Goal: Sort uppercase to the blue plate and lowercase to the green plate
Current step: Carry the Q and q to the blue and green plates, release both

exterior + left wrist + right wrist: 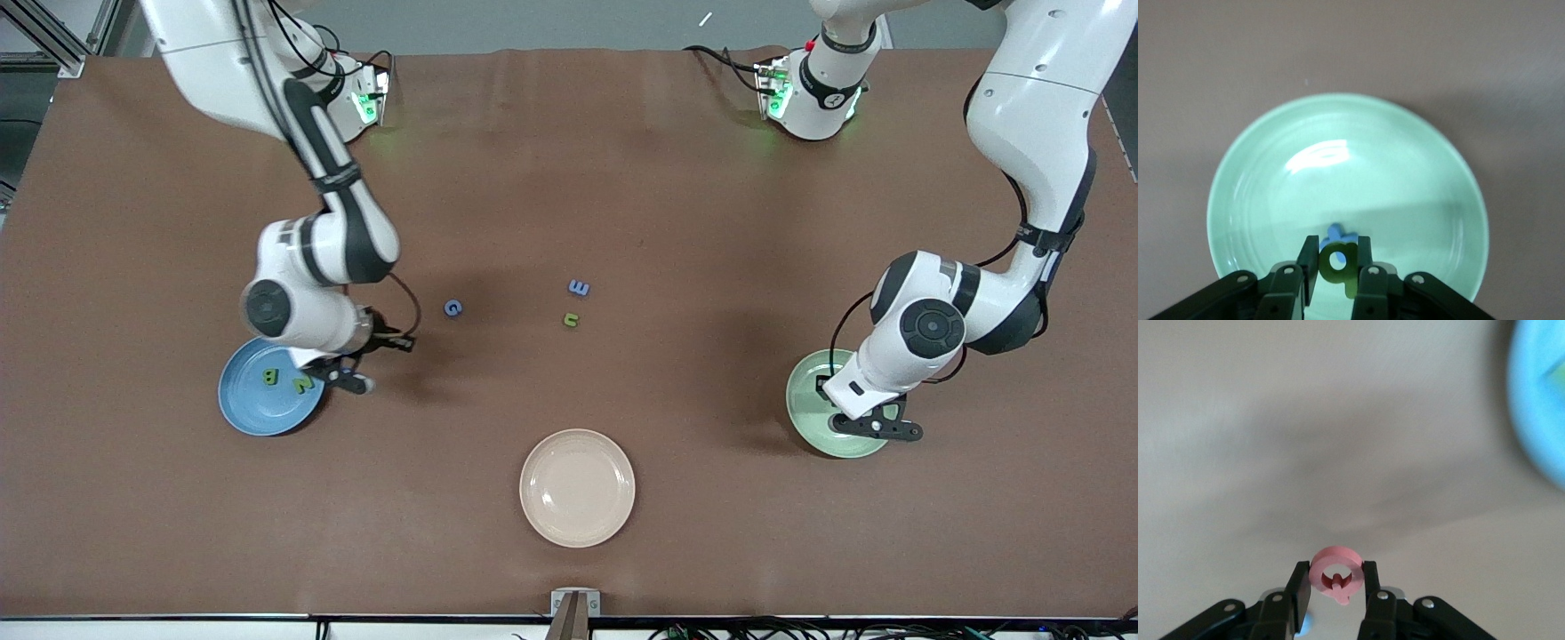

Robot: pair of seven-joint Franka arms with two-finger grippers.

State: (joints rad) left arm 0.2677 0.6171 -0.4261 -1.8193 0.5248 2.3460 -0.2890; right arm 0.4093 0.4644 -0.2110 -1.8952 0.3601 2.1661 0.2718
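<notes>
My right gripper [1336,581] is pinching the coral-red Q [1335,572] between its fingers [1300,590], jaws drawn in tight against the ring's two sides, the letter standing upright with its little tail pointing down. It is hanging over bare brown table [569,178] just beside the rim of the blue plate [252,411], at the edge toward the middle of the table. In the front view my right gripper [348,380] is showing only as dark fingers under the wrist.

My left gripper [1337,261] is clamping the green q [1337,261], jaws partly closed on its ring's two sides, and it is hovering over the green plate [1271,173]. A blue letter [1336,233] is lying in that plate directly under the q; I cannot tell its shape from here. From the front, my left gripper [876,427] is sitting over the middle and right of the green plate [805,400].

On the blue plate, the green B [270,377] and green N [304,385] are lying side by side, the N nearer my right fingers.

Out on the open cloth, the blue G [452,308] is lying near my right arm's wrist. Farther toward the left arm's end, the blue m [579,287] and the green u [571,320] are lying close together, the u nearer the camera. The cream plate [577,487] is sitting nearer the camera than those, between the two coloured plates.
</notes>
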